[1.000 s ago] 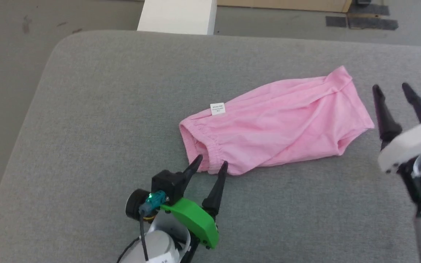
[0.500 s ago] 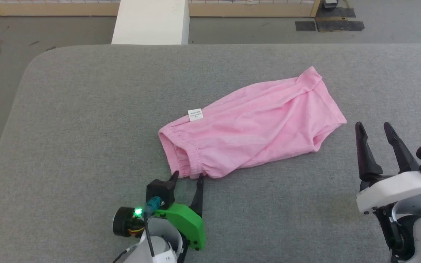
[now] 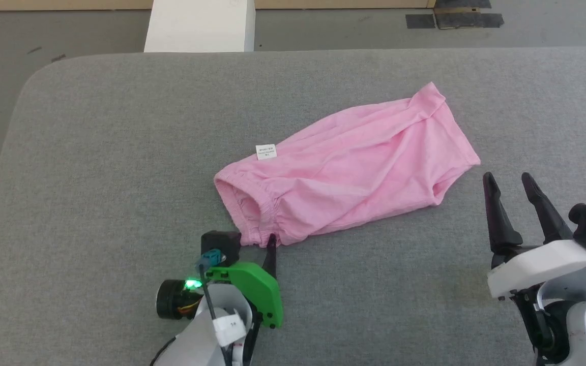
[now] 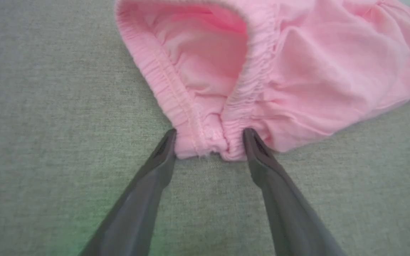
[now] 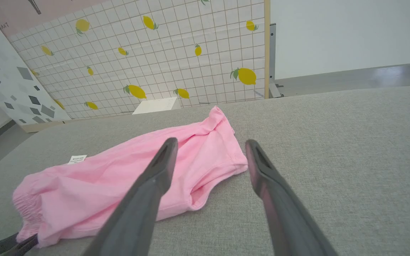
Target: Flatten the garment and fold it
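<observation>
Garment point(image 3: 354, 168), waistband corner between left pincer point(image 4: 209, 132) tips — spread, ungripped, right pincer point(image 3: 506, 176) spread, empty, nearby.

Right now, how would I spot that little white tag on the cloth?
Start at the big grey table. Near its middle lies the pink garment. The tag sits on its far edge by the ruffled waistband, the only white patch on the pink.

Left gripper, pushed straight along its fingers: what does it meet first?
The ruffled waistband of the garment; its near corner sits between the open fingertips of the left gripper. Whether they touch is unclear.
</observation>
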Robot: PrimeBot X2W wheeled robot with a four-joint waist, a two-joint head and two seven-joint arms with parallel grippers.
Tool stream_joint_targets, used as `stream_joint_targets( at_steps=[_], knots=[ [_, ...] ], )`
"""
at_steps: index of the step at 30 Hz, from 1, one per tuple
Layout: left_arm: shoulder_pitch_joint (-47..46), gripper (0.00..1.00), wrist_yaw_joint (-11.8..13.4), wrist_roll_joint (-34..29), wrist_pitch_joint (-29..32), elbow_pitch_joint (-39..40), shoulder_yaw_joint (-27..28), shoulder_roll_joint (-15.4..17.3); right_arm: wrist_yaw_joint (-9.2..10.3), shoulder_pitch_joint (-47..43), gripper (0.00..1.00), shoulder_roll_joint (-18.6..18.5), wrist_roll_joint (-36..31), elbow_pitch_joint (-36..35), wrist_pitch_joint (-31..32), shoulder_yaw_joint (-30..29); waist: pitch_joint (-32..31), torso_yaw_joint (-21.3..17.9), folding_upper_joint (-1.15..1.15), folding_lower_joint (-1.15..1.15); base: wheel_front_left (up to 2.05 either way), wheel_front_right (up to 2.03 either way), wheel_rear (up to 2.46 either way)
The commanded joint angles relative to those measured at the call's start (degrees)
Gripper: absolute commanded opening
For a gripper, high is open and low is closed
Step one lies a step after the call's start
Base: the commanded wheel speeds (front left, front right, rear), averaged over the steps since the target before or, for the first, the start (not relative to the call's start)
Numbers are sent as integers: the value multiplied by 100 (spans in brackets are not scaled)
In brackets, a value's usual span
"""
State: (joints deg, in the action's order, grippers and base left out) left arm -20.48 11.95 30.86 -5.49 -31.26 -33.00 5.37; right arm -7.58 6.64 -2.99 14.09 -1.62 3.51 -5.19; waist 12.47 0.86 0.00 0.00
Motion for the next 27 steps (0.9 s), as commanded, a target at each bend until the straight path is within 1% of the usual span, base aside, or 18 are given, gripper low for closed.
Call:
stream_joint_targets(
  at_steps=[1,5,9,13,17,20,23,27],
  knots=[
    [-2,0,-72,45,86,-126,-63,-23,9,27,100,11,-41,37,13,-8,4,1,0,0,0,0,0],
    [-33,0,-181,77,40,-156,-115,-42,9,67,100,11,-145,153,117,-177,-4,27,0,0,0,0,0],
    [-36,0,-234,109,-64,-132,-125,-55,9,332,100,11,-300,512,288,-378,-8,59,0,0,0,0,0],
    [-78,0,-274,106,-97,-104,-167,-61,9,908,100,11,-449,1171,496,-545,53,141,0,0,0,0,0],
    [-157,0,-311,88,-124,-33,-225,-75,9,1607,100,11,-607,2074,792,-758,175,288,0,0,0,0,0],
    [-239,0,-345,75,-148,5,-271,-90,9,2115,100,11,-706,2745,1125,-986,300,412,0,0,0,0,0],
    [-310,0,-373,81,-179,50,-307,-110,9,2533,100,11,-1020,3225,1559,-1206,436,526,0,0,0,0,0],
    [-383,0,-388,91,-220,64,-330,-124,9,2922,100,11,-1438,3531,2209,-1301,575,602,0,0,0,0,0]
  ],
)
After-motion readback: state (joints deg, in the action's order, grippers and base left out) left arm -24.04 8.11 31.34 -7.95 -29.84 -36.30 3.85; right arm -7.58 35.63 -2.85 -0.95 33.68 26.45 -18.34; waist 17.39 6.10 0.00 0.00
